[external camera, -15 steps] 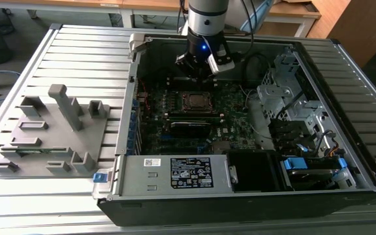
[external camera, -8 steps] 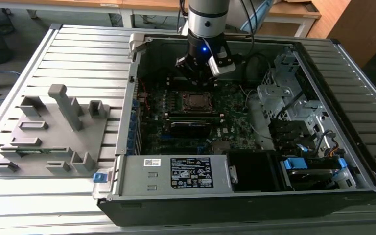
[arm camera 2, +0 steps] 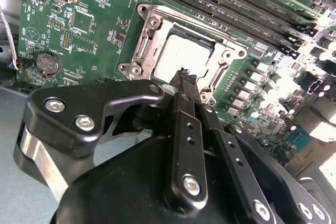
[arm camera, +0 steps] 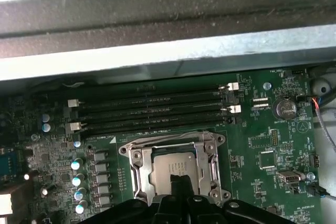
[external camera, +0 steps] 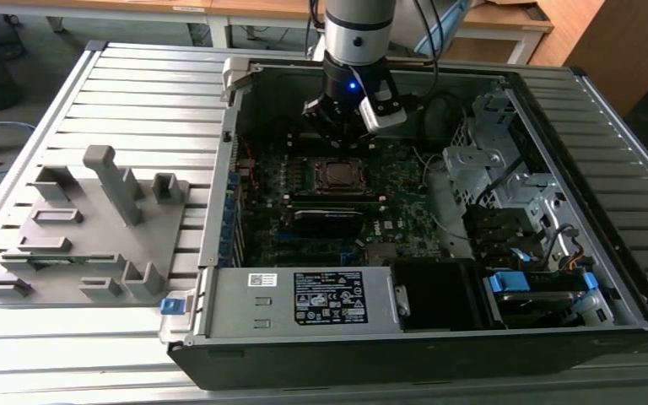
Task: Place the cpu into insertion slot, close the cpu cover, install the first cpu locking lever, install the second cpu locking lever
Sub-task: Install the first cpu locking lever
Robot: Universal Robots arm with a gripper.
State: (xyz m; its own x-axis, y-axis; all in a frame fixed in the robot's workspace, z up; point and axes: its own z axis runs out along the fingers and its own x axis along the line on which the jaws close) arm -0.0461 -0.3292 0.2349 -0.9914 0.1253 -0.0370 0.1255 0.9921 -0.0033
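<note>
- While the gripper (arm camera 2: 185, 77) hangs with its fingers pressed together, holding nothing, the cpu (arm camera 2: 181, 56) sits just under its tips.
- It lies in the insertion slot (arm camera: 137, 178) — the cpu cover (arm camera: 202, 153) is down around it.

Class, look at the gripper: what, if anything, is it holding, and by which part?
Nothing. The gripper is shut and empty above the cpu, which sits in the socket under the cover.

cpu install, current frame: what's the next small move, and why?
Probably ease the gripper down toward a locking lever at the socket edge. The chip already sits in the socket, the cover lies flat over it, and the shut fingers hover at the socket's rim, holding nothing. I cannot tell whether either lever is latched.
</note>
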